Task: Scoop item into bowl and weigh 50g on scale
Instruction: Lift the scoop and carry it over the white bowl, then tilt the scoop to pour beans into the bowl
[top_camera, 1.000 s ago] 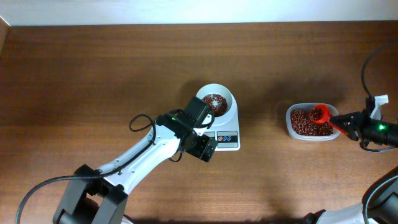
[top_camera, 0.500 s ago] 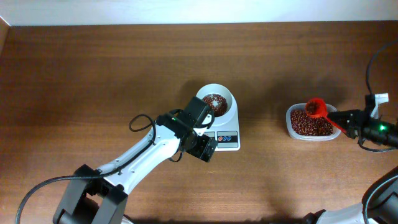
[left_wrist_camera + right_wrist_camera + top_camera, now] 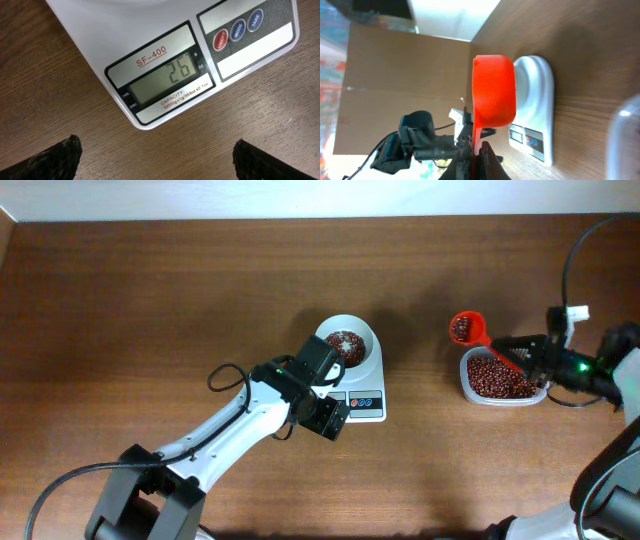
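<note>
In the left wrist view the left gripper (image 3: 157, 159) has its two black fingertips (image 3: 56, 159) spread wide towards the lower corners of the frame, holding nothing, over the brown wooden table (image 3: 60, 85). Just beyond them lies the front edge of the white flat rectangular digital scale (image 3: 150, 30), whose grey display (image 3: 165, 77) reads 26, with one red and two blue round buttons (image 3: 238, 32) at the upper right. From overhead, the small round white bowl (image 3: 367, 338) sits on the far end of the scale at the centre of the frame, with a heap of small dark red-brown beans (image 3: 345, 343) inside it. At the right of the frame the right gripper (image 3: 522, 352) is closed on the handle of a red plastic scoop (image 3: 463, 328). Its cup holds beans and hangs just past the upper left edge of a clear rounded-rectangular plastic container (image 3: 464, 375) with more beans in it
</note>
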Controlling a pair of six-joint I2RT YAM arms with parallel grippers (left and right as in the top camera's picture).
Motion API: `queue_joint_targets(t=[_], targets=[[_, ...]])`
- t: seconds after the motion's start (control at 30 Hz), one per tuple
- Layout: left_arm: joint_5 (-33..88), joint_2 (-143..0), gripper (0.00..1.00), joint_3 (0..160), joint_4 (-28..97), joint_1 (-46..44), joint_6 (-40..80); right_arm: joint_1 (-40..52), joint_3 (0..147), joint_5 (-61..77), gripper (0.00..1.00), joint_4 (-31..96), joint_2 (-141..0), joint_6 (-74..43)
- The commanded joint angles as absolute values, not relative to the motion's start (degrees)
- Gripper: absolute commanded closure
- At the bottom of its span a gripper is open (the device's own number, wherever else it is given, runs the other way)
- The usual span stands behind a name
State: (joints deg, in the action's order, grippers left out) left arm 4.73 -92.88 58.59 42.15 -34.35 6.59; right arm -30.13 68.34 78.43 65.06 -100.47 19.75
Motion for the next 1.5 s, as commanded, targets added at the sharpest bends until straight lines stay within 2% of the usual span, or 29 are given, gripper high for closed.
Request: queue_joint_targets(t=[0.0, 0.3, 0.47, 0.63, 0.97, 1.23, 1.47], targets=[[5.56, -91.7, 0.01, 58.22, 42.02, -34.63, 5.91, -26.11, 68.14, 84.6, 0.96, 63.53, -100.88, 19.18], [5.58, -91.7, 0.01, 58.22, 42.02, -34.61, 5.91, -15.53, 68.14, 84.84, 0.96, 45.89, -100.88, 0.38], [5.58, -91.7, 0.01, 58.22, 42.02, -34.63, 5.89, -9.76, 68.14, 79.15, 0.96, 36.21, -100.88, -10.72], [5.58, -91.7, 0.01, 58.22, 42.02, -34.63, 5.89, -4.97, 68.14, 73.63, 0.96, 29.67, -100.88, -16.88], [5.56, -91.7, 0.01, 58.22, 42.02, -34.61, 5.91, 4.62, 68.14, 51.75, 0.96, 26.63, -100.88, -16.99], [5.58, -91.7, 0.01, 58.22, 42.04, -34.63, 5.89, 8.49, 71.96, 46.83, 0.96, 24.36, -100.88, -16.38], [5.56, -91.7, 0.01, 58.22, 42.02, -34.63, 5.89, 10.98, 83.33, 38.28, 0.96, 41.01, -100.86, -4.86]])
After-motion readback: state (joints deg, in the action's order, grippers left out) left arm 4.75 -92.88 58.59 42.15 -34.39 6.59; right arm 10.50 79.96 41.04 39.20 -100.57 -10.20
